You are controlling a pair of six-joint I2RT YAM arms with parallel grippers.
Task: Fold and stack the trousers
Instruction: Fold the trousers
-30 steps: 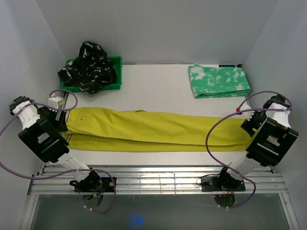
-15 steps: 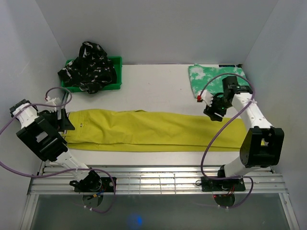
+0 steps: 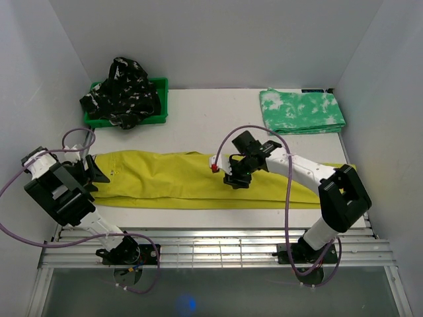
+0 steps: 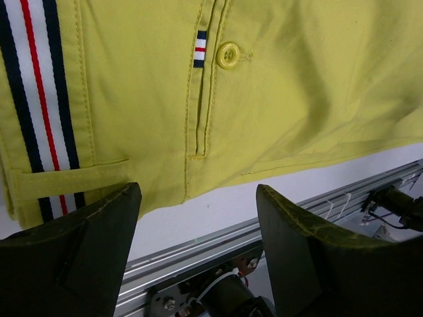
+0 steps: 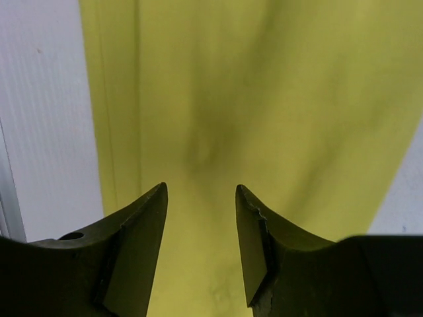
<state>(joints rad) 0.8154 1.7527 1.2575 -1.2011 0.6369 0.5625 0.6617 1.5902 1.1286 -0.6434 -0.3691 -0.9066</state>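
Laid lengthwise across the near half of the table: mustard-yellow trousers, waistband to the left, legs running right. Above the waistband, close to the button and striped ribbon, the left gripper, fingers spread wide, nothing between them. Above mid-leg, the right gripper, jaws parted and released, only yellow cloth showing through the gap. At the far right, folded flat, the green-and-white mottled trousers. At the far left, heaped in a green bin, the black white-patterned trousers.
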